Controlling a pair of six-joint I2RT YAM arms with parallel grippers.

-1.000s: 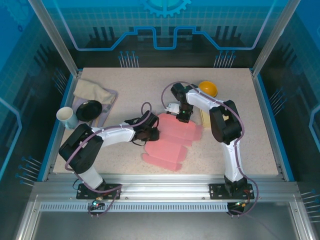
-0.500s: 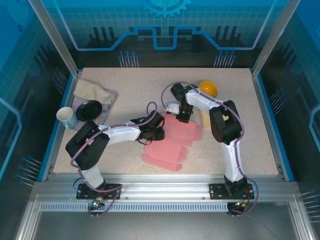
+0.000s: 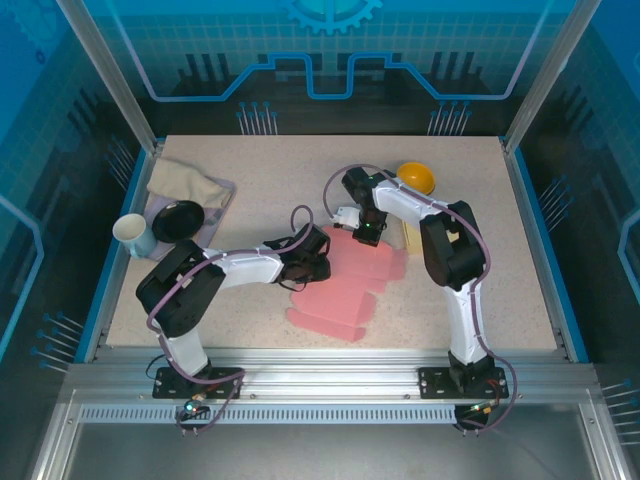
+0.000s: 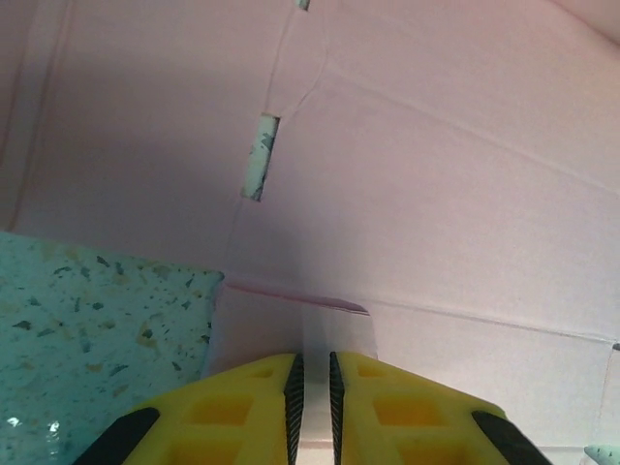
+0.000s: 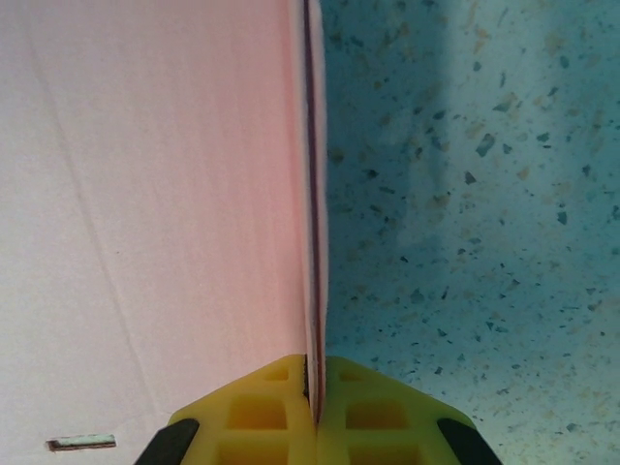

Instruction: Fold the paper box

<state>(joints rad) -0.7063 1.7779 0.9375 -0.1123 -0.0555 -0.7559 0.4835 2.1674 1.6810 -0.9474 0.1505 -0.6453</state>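
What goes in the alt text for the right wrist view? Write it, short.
The right hand is pinched shut on the edge of the pink box, and that edge runs straight up the frame. Pink card lies left of the edge, with a small slot low down; speckled table lies to the right.

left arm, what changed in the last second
The left pincer moved right, further onto the left edge of the paper box, where it is slightly open over a flap. The right pincer stays shut on the far edge; box, cup and yellow bowl have not moved.
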